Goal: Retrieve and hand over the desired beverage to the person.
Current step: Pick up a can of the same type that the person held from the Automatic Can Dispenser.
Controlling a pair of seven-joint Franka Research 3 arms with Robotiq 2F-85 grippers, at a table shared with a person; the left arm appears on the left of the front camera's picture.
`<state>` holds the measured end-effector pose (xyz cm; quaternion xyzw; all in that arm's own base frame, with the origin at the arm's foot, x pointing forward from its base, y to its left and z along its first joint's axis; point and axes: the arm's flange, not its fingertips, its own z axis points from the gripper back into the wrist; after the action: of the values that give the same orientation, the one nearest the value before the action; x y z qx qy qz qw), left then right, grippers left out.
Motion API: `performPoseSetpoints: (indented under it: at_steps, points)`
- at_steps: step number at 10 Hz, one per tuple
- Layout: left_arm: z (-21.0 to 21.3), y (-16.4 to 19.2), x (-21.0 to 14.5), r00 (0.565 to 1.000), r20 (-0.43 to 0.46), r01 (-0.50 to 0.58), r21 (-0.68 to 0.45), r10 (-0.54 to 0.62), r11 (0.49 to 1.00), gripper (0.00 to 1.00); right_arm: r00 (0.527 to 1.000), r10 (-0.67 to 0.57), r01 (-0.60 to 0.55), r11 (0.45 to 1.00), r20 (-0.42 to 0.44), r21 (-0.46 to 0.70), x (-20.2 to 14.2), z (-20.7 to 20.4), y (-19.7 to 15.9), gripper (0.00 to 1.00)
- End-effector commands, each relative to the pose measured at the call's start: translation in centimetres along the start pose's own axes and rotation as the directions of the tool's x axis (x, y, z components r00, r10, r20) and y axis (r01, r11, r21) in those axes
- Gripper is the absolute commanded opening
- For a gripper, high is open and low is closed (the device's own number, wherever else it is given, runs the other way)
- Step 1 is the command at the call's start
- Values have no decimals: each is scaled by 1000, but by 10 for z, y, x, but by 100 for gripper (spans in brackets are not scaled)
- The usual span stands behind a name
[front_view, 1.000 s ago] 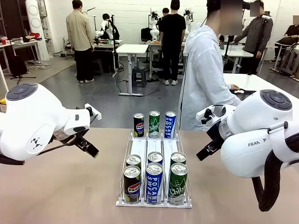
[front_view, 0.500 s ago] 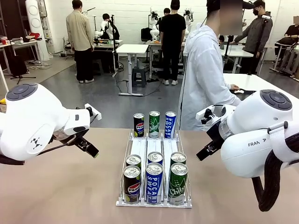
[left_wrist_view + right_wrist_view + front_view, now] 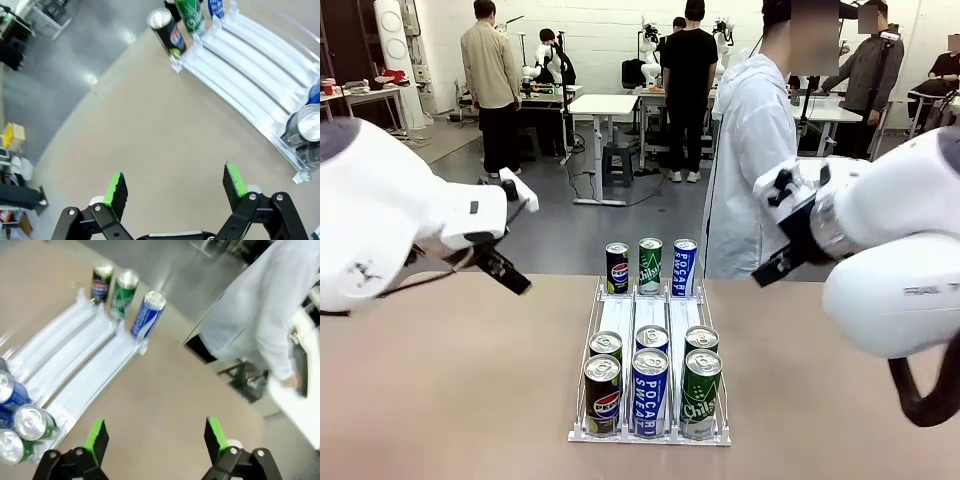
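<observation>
My left gripper (image 3: 174, 182) and right gripper (image 3: 156, 432) have just lifted, both wide open and empty (no can (image 3: 649, 378) picked yet), so retrieval hasn't started.

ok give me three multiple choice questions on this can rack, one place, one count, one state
1. Just beyond the rack, far row, the green can stands behind: A the left lane; B the middle lane; C the right lane.
2. Cans in the rack: A six; B nine; C twelve.
3. The left gripper and right gripper are: A both open, empty; B both shut on cans; C one holding a can.
Answers: 1 B, the Pepsi can and blue can flank it; 2 A, six near, the three far ones outside it; 3 A, pads apart over the table.
</observation>
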<state>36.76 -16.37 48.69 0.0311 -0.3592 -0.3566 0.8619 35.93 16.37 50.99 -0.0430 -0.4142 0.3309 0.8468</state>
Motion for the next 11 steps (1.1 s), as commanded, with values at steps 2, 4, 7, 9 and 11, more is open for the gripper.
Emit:
performPoseSetpoints:
  at_steps: [2, 4, 7, 9, 11]
  points:
    - [90, -6, 19, 995, 49, 83, 91, -88, 992, 100, 999, 34, -33, 998, 18, -59, -8, 110, 22, 100]
    - [123, -15, 27, 991, 66, 102, 168, -115, 980, 100, 997, 75, -73, 994, 20, -87, 4, 141, 30, 100]
    - [123, -9, 28, 991, 87, 92, 127, -104, 988, 100, 998, 54, -50, 995, 45, -81, 18, 142, 16, 100]
    - [131, -12, 29, 990, 88, 99, 140, -112, 985, 100, 998, 61, -58, 995, 33, -78, 16, 152, 20, 100]
    - [150, 29, 13, 993, 116, 35, -236, -8, 971, 100, 994, -69, 51, 981, 86, 188, 1, 163, -16, 100]
